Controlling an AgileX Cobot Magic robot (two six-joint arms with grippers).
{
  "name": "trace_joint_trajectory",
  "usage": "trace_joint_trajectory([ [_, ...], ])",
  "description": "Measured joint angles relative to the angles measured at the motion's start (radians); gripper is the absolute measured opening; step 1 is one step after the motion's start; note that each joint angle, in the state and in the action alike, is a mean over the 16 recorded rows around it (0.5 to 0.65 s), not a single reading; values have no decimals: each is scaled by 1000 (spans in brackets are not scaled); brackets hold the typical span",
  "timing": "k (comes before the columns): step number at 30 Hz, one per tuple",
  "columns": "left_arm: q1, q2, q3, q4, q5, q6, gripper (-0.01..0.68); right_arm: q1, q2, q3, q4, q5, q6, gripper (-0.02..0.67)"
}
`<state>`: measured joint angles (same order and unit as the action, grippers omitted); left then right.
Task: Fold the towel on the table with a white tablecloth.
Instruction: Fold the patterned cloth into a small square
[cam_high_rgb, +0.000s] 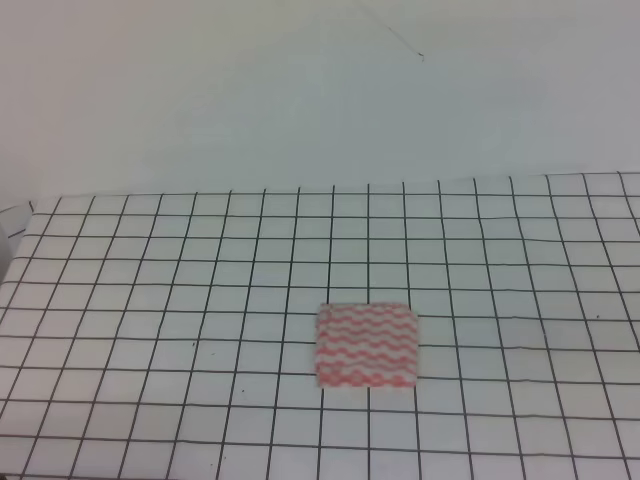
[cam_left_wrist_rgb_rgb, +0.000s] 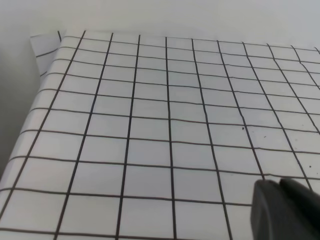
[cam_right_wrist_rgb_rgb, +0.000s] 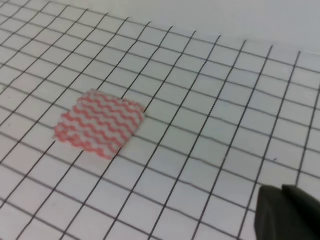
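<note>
While towel (cam_high_rgb: 366, 345) lies flat on tablecloth (cam_high_rgb: 150, 300) | both grippers' finger state: can't tell

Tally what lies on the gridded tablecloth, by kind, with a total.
Pink-and-white striped towel: 1
Other loose things on the white tablecloth: 0
Total: 1
</note>
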<state>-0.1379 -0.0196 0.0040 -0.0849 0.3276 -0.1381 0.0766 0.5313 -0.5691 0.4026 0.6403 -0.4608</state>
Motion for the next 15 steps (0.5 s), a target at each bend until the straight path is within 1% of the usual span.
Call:
trace_joint_trajectory([
  [7,0,0,0,0,0,4,-2,-89,-127,101,10,-81,-10,-1],
  [15,0,0,0,0,0,10,-2,-183,-350,319,24,-193,-16,-1],
])
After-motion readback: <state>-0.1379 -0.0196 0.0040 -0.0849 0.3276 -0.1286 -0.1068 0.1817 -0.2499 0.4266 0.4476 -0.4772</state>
